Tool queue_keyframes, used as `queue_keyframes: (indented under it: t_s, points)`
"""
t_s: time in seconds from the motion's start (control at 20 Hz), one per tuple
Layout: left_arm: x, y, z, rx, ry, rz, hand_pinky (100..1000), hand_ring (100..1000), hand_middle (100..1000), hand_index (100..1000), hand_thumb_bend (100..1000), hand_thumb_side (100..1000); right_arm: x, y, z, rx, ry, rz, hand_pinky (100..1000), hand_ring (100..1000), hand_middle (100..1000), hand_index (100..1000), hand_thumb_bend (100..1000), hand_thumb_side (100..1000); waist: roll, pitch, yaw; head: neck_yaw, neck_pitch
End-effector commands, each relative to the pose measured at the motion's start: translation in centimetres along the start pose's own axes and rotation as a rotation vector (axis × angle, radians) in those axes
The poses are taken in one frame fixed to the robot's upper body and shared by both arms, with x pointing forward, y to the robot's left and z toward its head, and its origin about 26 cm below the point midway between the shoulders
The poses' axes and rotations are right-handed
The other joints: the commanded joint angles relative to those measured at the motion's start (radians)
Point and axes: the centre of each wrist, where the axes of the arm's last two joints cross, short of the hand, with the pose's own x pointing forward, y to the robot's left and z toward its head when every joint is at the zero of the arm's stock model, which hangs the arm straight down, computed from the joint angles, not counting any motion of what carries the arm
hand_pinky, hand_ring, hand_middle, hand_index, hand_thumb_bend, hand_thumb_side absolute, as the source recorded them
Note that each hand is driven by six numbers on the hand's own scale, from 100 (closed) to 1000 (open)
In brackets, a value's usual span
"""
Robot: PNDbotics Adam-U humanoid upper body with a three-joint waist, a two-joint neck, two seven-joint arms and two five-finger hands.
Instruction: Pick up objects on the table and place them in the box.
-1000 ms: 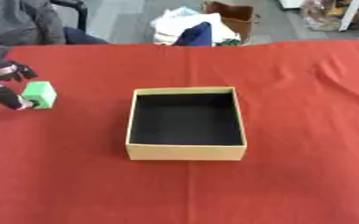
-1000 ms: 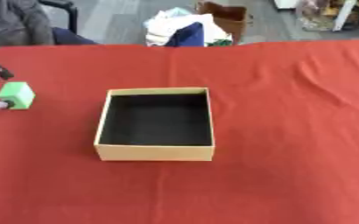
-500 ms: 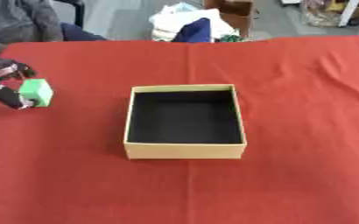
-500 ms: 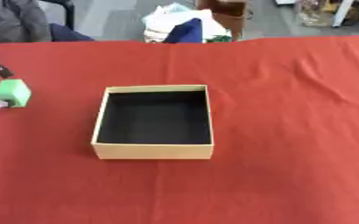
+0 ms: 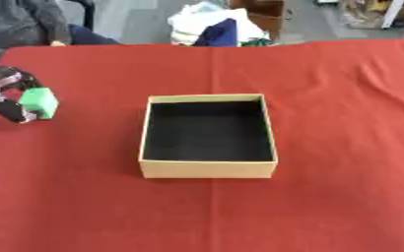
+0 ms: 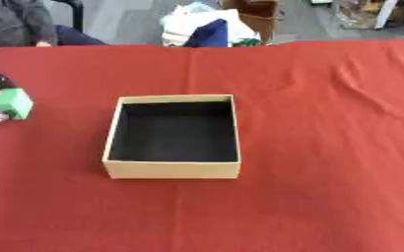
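**Now: green block pinched at the left edge**

Our left hand (image 5: 5,96) sits at the table's left edge, its fingers and thumb curled round a small green block (image 5: 40,102), pinching it. We see the block well apart from the open tan cardboard box (image 5: 208,169), which stands mid-table on the red tablecloth (image 5: 343,123) with its dark inside bare.
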Motion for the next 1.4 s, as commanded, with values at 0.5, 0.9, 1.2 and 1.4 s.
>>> queue_keyframes:
  t_s: [0.5, 0.9, 1.2, 1.4]
  points:
    - [5.6, 8.3, 3.9, 0.224, -0.256, -0.212, 835, 758, 576, 723, 252, 100, 0.3, -0.3, -0.5, 0.01, -0.023, 0.009, 645, 763, 800, 906, 100, 529, 0.004, -0.031, 0.014, -0.005, -0.002]
    - [17.5, 10.4, 6.8, 0.278, -0.701, -0.362, 837, 760, 579, 726, 229, 100, 0.3, -0.2, -0.4, 0.016, -0.023, 0.005, 646, 763, 800, 906, 100, 528, 0.002, -0.041, 0.008, -0.003, -0.002]
    - [24.0, 9.8, 8.2, 0.254, -0.915, -0.46, 839, 762, 581, 729, 226, 100, 0.3, 0.0, -0.4, 0.019, -0.025, -0.004, 646, 763, 800, 906, 100, 531, 0.006, -0.041, 0.006, -0.001, 0.002]
    - [25.7, 8.3, 7.6, 0.189, -0.964, -0.468, 830, 760, 583, 731, 220, 100, 0.4, 0.0, -0.5, 0.018, -0.031, -0.008, 646, 763, 800, 906, 100, 532, 0.01, -0.039, 0.005, -0.006, -0.002]
